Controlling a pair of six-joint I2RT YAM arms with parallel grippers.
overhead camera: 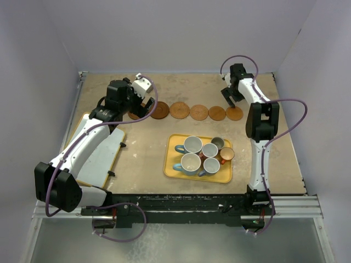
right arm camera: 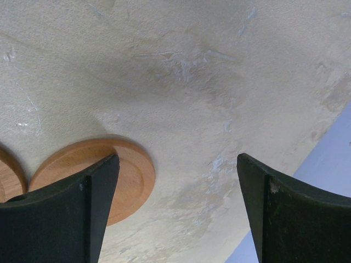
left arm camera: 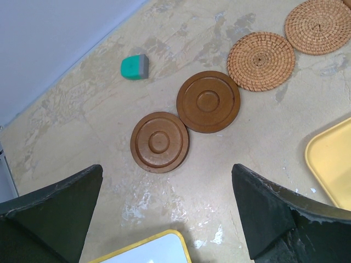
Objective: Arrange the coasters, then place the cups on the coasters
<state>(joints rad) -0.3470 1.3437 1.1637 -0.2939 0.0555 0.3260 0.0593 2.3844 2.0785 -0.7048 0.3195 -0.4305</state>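
Tan, scuffed desk (overhead camera: 274, 159) under everything. L arm stretched from near-left corner toward far-left area; R arm upright along right side, reaching to far edge.

Left claw (left arm camera: 167, 175) spread wide, gripping nothing, hanging over left end of the coaster row. Right claw (right arm camera: 176, 161) also spread, gripping nothing, low over far-right end of the row, w/ one finger (right arm camera: 60, 219) covering part of the last disc in wrist view.

White tray (overhead camera: 101, 159) w/ yellow rim at left edge of desk, mostly under L arm. Yellow tray (overhead camera: 224, 176) approx mid-desk, toward near edge, holding all six cups (overhead camera: 192, 144):
- two big blue w/ white insides on tray's left half
- two pale mid-size (overhead camera: 209, 150) just beside them
- small grey (overhead camera: 218, 143) near tray's far-right corner
- small orange-brown (overhead camera: 226, 155) by its right rim

All upright, packed close, well apart from the discs.

Coasters (overhead camera: 179, 110) flat in one line parallel to far edge of desk:
- two dark wood (left arm camera: 159, 142) at left end, edge to edge
- two woven (left arm camera: 261, 61) in middle
- two light orange wood (right arm camera: 134, 178) at right end

Teal block (left arm camera: 135, 67) w/ grey end, alone, beyond the dark pair toward far-left corner.
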